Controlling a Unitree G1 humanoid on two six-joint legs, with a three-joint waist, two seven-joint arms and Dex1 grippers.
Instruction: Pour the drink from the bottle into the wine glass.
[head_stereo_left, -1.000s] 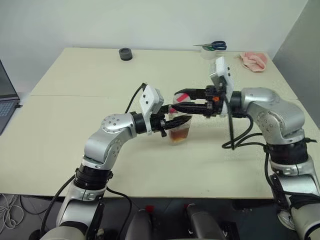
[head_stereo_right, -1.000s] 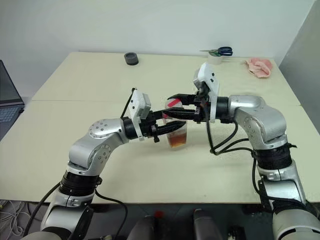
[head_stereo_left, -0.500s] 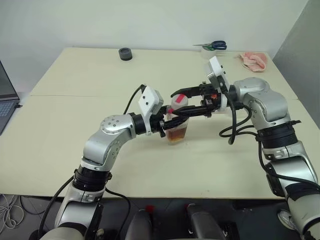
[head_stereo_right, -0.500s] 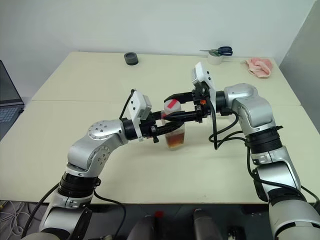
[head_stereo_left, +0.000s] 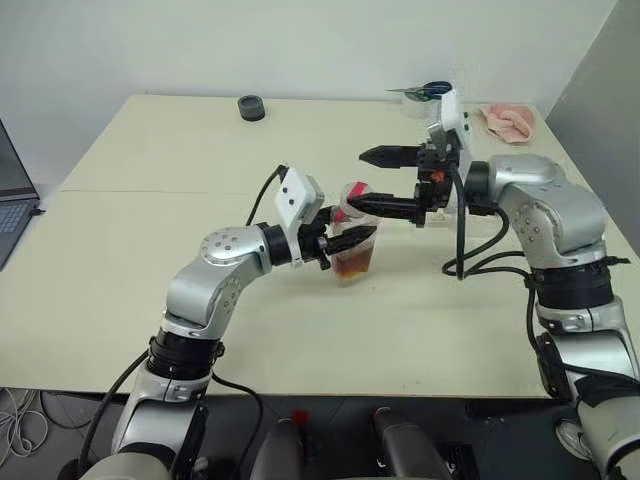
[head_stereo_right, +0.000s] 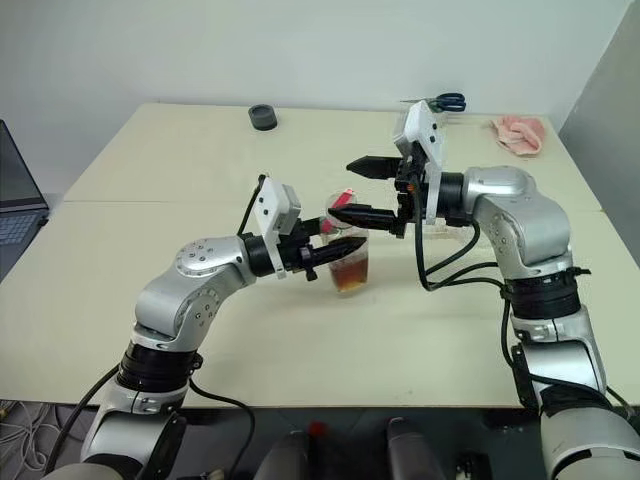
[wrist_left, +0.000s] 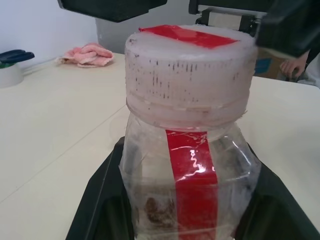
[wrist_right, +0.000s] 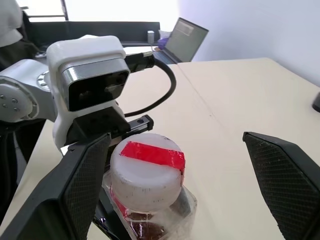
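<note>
My left gripper (head_stereo_left: 342, 240) is shut on the bottle (head_stereo_left: 352, 245), a small clear plastic one with a red label strip, and holds it upright just above the table's middle. The drink (head_stereo_left: 352, 266) is amber and fills its lower part. The pale cap (wrist_right: 147, 167) with its red strip sits on the neck. My right gripper (head_stereo_left: 360, 180) is open wide, one finger (wrist_right: 75, 200) on each side of the cap and touching nothing. The left fingers (wrist_left: 97, 200) press on the bottle's sides. The wine glass is hidden.
At the table's back lie a black round piece (head_stereo_left: 251, 107), scissors on a tape roll (head_stereo_left: 428, 92) and a pink cloth (head_stereo_left: 507, 122). A laptop (head_stereo_left: 12, 200) stands off the left edge. Bare tabletop (head_stereo_left: 150, 280) surrounds the bottle.
My right gripper has spread from a narrow hold at the cap to wide open and lifted a little. The left gripper and the bottle have stayed put.
</note>
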